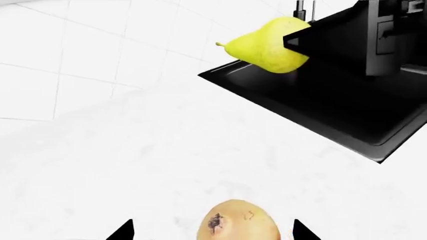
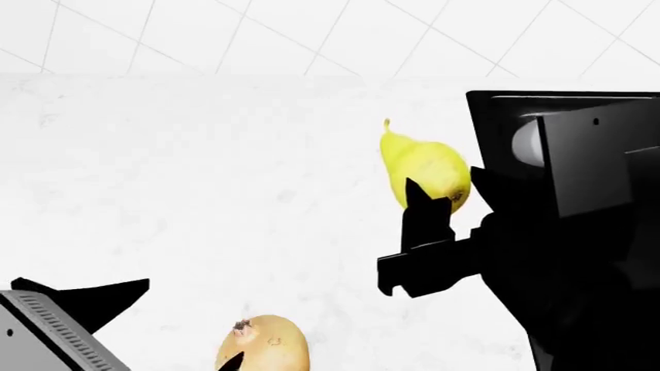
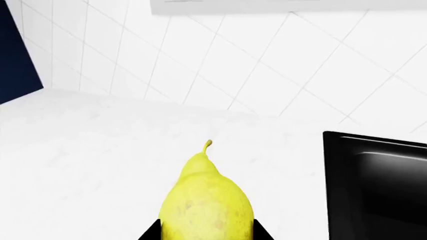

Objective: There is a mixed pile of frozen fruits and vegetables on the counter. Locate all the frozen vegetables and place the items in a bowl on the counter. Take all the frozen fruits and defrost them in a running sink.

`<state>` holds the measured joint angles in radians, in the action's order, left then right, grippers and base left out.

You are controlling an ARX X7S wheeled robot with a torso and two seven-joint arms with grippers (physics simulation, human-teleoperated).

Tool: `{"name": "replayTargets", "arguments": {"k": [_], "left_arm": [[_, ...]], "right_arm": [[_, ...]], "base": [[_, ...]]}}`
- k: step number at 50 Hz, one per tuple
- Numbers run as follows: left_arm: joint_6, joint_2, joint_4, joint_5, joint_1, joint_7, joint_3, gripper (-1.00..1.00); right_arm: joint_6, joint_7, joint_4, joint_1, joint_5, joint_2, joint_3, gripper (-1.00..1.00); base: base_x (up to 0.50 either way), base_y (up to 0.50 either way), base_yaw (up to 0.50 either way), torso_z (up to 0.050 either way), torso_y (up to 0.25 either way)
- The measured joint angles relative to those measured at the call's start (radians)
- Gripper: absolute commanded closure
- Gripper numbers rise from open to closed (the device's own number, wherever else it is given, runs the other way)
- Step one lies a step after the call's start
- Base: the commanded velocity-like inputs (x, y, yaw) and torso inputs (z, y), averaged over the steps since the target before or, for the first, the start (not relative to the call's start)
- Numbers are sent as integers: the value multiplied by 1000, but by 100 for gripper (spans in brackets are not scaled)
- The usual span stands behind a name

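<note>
My right gripper is shut on the yellow pear, one jaw against each side, stem pointing away. In the head view the pear sits in the right gripper beside the black sink. In the left wrist view the pear hangs at the sink's far corner. My left gripper is open, with the tan-yellow fruit lying on the white counter between its fingertips, apart from both. That fruit shows at the head view's lower edge. Bowl, vegetables and reddish fruit are out of view.
A white tiled wall rises behind the counter. A navy blue panel stands at the far end in the right wrist view. My right arm covers much of the sink in the head view.
</note>
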<state>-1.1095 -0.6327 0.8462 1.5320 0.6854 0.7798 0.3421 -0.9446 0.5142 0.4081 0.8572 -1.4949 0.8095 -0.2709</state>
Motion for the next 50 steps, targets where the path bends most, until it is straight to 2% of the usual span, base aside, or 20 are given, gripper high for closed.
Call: {"name": "replayTargets", "arguments": {"k": [30,50], "left_arm": [[-22,98,-50,-194,-20,-91,141,-100],[21,136,-149,-359,-36,-189,231,-100]], "right_arm": [[23,-12,15,-52,8,7,0,100],[38,-28,15,-82,25,2,-9,100]], "base": [[0,0,0,0,0],[0,0,0,0,0]]}}
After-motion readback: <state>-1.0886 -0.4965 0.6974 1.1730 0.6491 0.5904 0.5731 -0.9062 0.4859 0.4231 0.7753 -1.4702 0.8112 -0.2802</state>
